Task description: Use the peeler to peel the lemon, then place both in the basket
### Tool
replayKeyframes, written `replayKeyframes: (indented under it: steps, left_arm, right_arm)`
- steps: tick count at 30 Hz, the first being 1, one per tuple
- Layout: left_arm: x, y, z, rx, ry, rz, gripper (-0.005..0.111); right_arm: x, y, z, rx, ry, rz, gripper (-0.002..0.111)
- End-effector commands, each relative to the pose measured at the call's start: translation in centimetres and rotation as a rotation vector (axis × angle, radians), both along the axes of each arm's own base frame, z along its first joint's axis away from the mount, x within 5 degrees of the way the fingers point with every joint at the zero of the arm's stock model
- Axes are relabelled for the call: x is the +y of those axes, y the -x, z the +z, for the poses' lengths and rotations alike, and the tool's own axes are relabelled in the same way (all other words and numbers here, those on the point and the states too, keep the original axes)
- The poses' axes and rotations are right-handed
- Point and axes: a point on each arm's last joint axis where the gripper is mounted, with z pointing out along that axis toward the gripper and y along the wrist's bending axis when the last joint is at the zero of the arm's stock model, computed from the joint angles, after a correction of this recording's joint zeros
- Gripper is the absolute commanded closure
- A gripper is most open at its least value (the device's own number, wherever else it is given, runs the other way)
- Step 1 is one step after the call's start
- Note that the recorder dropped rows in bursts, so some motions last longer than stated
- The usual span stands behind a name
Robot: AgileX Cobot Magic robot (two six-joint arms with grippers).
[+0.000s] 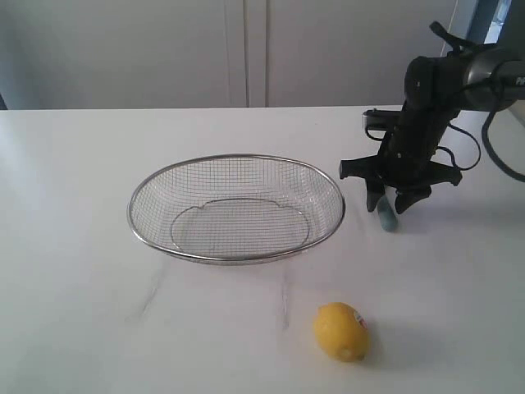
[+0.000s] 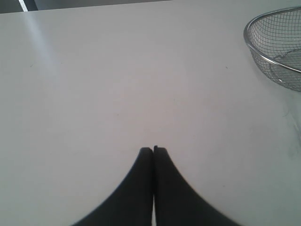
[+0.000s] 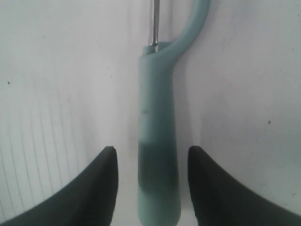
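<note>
Here we see the right gripper with jaws apart and straddling the peeler, which lies on the table beside the basket, its handle running lengthwise between the untouching fingers.

lemon: 1 | peeler: 1, apparently (mostly hidden in exterior view) | basket: 1 | left tool: 1 | right tool: 1

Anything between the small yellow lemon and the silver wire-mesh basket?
Nothing: only bare white table separates the small yellow lemon from the silver wire-mesh basket, per the exterior view.
</note>
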Motion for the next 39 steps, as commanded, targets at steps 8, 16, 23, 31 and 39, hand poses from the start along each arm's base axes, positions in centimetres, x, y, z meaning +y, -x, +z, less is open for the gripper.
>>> replayKeyframes:
  steps: [8, 16, 23, 31, 39]
  left_arm:
    - [0.0, 0.0, -0.1, -0.002, 0.002, -0.007, 0.107]
    - [0.0, 0.0, -0.1, -0.002, 0.002, -0.007, 0.107]
    - [0.0, 0.0, -0.1, -0.002, 0.002, -0.007, 0.107]
    - [0.0, 0.0, -0.1, -0.002, 0.002, -0.007, 0.107]
    - [0.0, 0.0, -0.1, -0.002, 0.002, -0.007, 0.107]
  right_arm:
    - [0.1, -0.2, -0.8, 0.009, 0.003, 0.0, 0.064]
    - [0.1, -0.2, -0.9, 0.006, 0.002, 0.0, 0.07]
    - [0.0, -0.2, -1.5, 0.03, 0.008, 0.002, 0.071]
    - [-0.5, 0.0, -1.1, 0.041, 0.066, 0.021, 0.099]
    - [-2.7, 0.9, 8.6, -0.198, 0.118, 0.037, 0.108]
